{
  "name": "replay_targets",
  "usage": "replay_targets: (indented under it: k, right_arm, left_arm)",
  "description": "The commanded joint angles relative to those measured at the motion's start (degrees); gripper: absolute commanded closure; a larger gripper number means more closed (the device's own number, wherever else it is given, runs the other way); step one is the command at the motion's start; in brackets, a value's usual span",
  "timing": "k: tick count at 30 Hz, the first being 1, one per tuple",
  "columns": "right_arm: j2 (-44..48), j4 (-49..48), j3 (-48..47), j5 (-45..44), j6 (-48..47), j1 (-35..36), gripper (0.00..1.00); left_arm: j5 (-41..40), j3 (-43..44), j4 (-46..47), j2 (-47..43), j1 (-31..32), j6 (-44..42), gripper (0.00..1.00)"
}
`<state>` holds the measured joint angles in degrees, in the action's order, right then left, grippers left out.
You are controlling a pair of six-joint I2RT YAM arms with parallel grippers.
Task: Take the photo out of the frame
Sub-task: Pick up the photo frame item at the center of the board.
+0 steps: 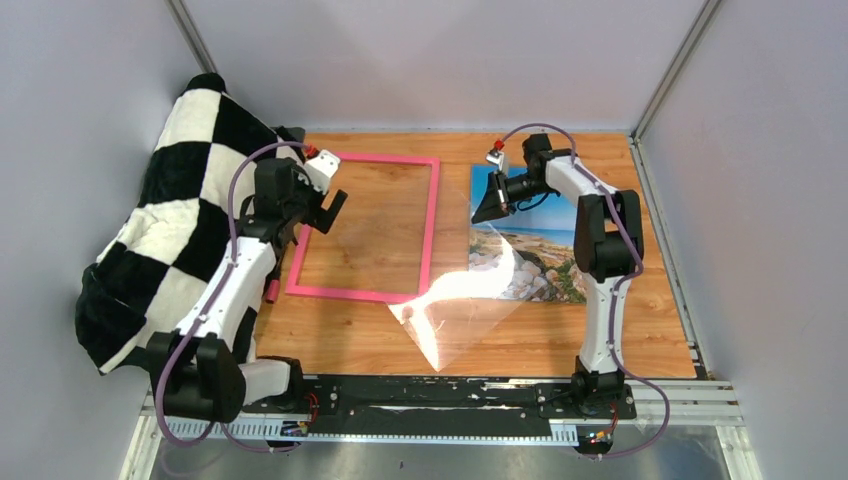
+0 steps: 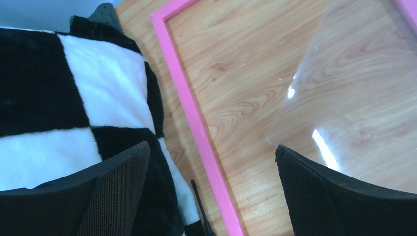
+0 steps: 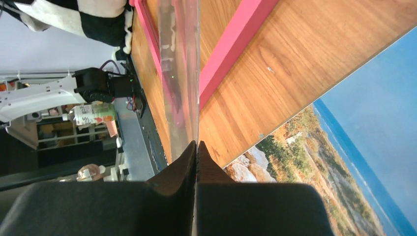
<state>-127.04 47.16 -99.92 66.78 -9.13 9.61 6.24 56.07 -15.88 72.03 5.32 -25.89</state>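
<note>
The right jaws are clamping a clear plastic sheet beside the thin seaside photo; the left jaws are hanging apart over the pink rectangular frame.

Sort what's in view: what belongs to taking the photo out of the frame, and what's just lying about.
Job: pink frame; photo, lying outside it to the right; clear sheet, pinched in the right pincer.
Lying about: checkered blanket, bunched at the left.
</note>
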Motion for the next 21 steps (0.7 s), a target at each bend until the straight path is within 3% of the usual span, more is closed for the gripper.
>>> replay_targets:
  k: [1, 11, 21]
  right_arm:
    - [5.8, -14.8, 4.8, -4.7, 16.7, -0.5, 1.0]
    - [12.2, -39.7, 15.1, -12.7, 41.4, -0.4, 1.0]
    - [14.8, -57.8, 19.2, -20.1, 58.3, -0.4, 1.0]
  left_arm:
    - [2.9, -4.0, -2.2, -2.6, -0.9, 0.7, 0.0]
    - [7.6, -5.3, -3.9, -2.9, -5.1, 0.3, 0.0]
    - [7.7, -7.3, -2.5, -3.4, -5.1, -0.2, 0.0]
